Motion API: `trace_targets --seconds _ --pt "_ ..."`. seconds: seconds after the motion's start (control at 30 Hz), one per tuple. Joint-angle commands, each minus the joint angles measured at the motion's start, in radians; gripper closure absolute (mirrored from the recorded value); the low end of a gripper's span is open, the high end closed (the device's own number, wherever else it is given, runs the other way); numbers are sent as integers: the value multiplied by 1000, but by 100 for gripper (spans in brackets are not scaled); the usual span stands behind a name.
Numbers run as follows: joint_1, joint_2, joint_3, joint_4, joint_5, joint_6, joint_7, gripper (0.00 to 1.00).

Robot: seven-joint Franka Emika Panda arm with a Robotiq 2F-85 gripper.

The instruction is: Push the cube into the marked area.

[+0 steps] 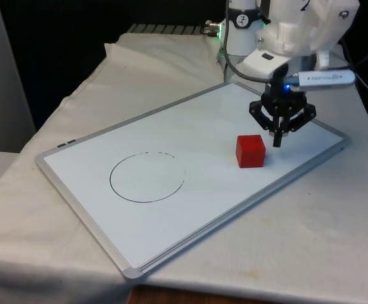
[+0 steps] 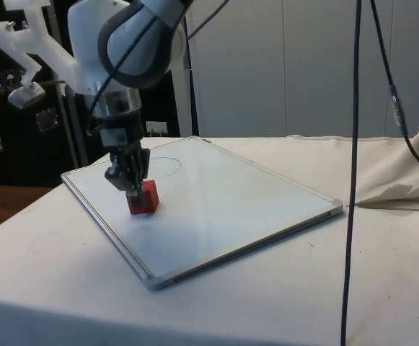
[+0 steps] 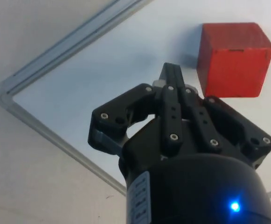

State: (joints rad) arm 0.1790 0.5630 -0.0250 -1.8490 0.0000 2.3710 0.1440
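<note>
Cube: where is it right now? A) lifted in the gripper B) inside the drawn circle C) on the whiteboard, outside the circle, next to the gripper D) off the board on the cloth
C: the cube sits on the whiteboard, well to the front view's right of the circle, with the gripper just beside it, fingers together and not holding it.

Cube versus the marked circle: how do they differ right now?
The cube is a solid red block standing up from the whiteboard; the circle is a thin dark outline drawn flat on it. The cube sits beside the gripper, while the circle lies apart, toward the front view's left. Both are on the whiteboard.
</note>
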Motion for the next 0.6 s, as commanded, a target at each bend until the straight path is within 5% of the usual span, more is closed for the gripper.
trace_targets --seconds 0.0,0.57 --pt "0 10 -2 7 -7 -7 -7 100" --pt "1 53 -37 54 -50 -46 -70 100"
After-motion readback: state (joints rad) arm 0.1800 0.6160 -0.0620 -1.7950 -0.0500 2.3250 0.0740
